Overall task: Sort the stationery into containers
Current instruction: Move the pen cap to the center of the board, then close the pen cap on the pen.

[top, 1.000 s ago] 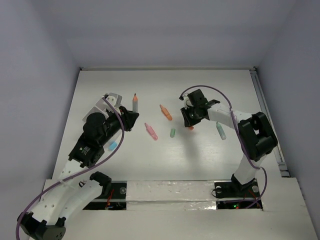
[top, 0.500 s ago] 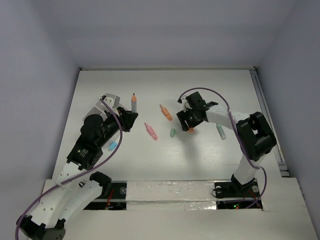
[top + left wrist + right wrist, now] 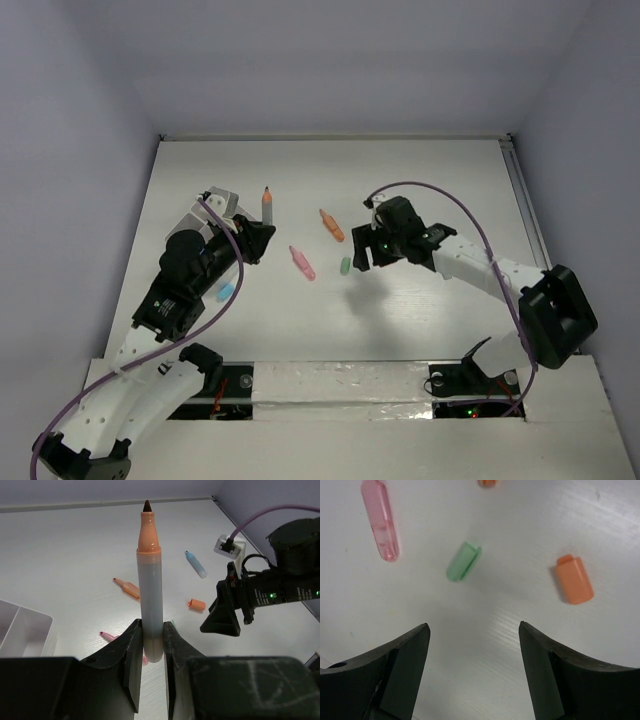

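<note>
Orange-tipped marker [image 3: 149,580], tip bare: clamped in your L gripper [image 3: 150,645], pointing straight up, over the table's [image 3: 420,170] left half, nr the containers [image 3: 32,630]. Your R gripper [image 3: 472,627]: jaws apart, nothing held, over mid-table. Below it: orange cap [image 3: 575,580], green cap [image 3: 463,560], pink marker [image 3: 380,520].

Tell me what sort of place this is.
Probably a robotics lab test cell: a white table boxed in by plain walls, a left arm and right arm mounted at its near edge, and a pink marker lying loose.
</note>
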Available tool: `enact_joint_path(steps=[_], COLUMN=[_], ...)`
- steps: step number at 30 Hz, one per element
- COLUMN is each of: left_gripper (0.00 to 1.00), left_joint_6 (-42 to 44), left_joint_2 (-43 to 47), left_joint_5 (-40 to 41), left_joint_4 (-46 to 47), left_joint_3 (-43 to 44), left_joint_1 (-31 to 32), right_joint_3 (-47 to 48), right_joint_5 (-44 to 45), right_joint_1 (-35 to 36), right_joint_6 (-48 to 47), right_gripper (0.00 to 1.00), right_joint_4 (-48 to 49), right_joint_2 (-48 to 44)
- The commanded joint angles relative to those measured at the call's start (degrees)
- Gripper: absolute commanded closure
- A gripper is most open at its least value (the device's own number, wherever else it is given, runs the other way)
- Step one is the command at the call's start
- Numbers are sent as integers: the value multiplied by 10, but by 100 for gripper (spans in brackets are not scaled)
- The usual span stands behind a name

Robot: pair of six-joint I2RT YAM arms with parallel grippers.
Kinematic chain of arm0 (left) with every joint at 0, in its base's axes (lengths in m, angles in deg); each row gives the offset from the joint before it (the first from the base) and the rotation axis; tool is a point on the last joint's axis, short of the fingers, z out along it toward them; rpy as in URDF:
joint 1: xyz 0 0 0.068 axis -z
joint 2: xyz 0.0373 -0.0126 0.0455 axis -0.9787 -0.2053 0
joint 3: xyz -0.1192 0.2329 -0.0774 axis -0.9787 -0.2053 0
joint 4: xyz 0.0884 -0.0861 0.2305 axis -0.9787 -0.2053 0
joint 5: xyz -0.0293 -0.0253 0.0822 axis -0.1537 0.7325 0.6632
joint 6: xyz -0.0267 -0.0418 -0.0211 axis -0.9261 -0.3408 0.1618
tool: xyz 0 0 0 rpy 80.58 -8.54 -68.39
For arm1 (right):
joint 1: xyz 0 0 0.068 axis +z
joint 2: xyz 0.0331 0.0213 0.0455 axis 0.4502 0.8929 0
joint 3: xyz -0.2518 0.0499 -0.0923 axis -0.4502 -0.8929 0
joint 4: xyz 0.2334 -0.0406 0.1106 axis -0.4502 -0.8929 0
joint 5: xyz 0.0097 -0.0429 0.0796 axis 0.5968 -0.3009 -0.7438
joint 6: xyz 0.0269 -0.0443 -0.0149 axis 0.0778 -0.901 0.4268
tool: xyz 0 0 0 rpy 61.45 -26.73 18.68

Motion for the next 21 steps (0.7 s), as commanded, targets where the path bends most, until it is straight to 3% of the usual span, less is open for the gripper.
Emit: enact_joint_path(steps=[1, 10, 21], left_gripper=[100, 100, 100], left_joint_6=[4, 10, 10], left_joint_2=[7, 14, 11], left_joint_5=[-5, -58, -51], left_joint_4=[17, 35, 36], left_joint_3=[12, 9, 7], left_joint_1=[3, 3, 3], right_joint_3=[-63, -111, -98], right_joint_5=[-83, -73, -35], right_joint_1=[-2, -2, -36], right_joint_6=[108, 137, 131], right_gripper=[23, 16, 11], right_joint_4=[57, 79, 129], right_joint_2=[-15, 13, 60])
